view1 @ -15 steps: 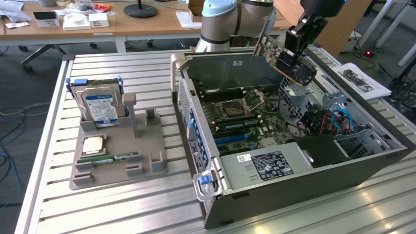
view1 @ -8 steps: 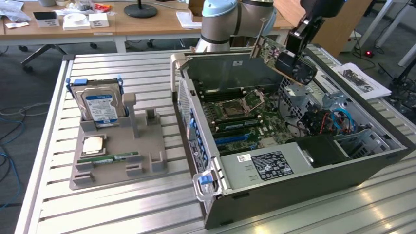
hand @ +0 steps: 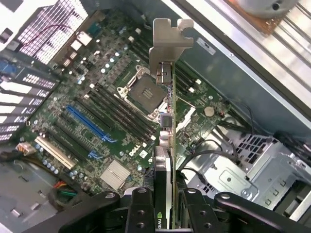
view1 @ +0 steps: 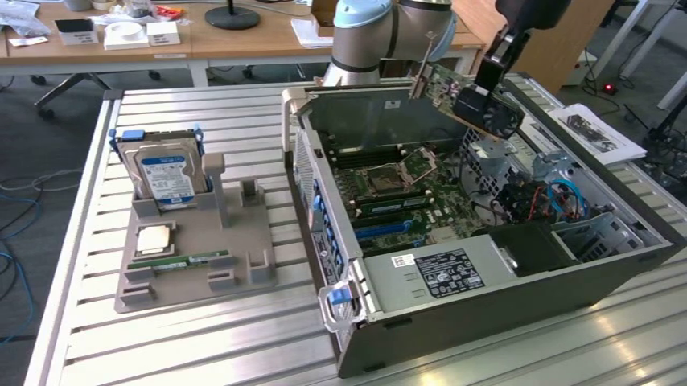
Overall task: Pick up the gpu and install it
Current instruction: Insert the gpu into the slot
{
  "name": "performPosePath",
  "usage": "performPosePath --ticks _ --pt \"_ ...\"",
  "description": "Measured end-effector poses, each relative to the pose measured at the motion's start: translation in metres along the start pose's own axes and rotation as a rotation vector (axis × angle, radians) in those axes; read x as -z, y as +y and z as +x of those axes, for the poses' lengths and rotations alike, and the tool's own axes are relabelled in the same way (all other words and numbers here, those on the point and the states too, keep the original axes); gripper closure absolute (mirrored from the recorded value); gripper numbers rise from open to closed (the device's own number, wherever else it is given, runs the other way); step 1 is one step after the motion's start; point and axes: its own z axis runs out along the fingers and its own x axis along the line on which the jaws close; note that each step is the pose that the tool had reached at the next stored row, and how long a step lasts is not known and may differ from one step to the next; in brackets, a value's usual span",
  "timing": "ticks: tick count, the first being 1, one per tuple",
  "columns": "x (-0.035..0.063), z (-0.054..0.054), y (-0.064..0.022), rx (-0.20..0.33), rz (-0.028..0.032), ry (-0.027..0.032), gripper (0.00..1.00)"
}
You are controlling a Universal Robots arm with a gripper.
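Observation:
The gpu (view1: 469,98), a green card with a black cooler and a silver end bracket, hangs tilted in the air above the open computer case (view1: 472,289). My gripper (view1: 496,58) is shut on its upper edge. In the wrist view the gpu (hand: 166,131) is seen edge-on between my black fingers (hand: 138,208), its silver bracket pointing away from the wrist. Far below it lies the motherboard (hand: 112,116) with its blue slot (hand: 87,124) and empty processor socket (hand: 146,92).
A grey parts holder (view1: 199,241) at the exterior view's left carries a hard drive (view1: 166,173), a processor (view1: 154,239) and a memory stick (view1: 177,261). Cables (view1: 536,197) and a drive cage fill the case's right end. The robot base (view1: 371,36) stands behind the case.

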Motion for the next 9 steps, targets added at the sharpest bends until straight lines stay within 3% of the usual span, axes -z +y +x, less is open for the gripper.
performPosePath --ticks 9 --pt "-0.0007 0.0000 -0.0001 0.130 -0.0028 0.0095 0.73"
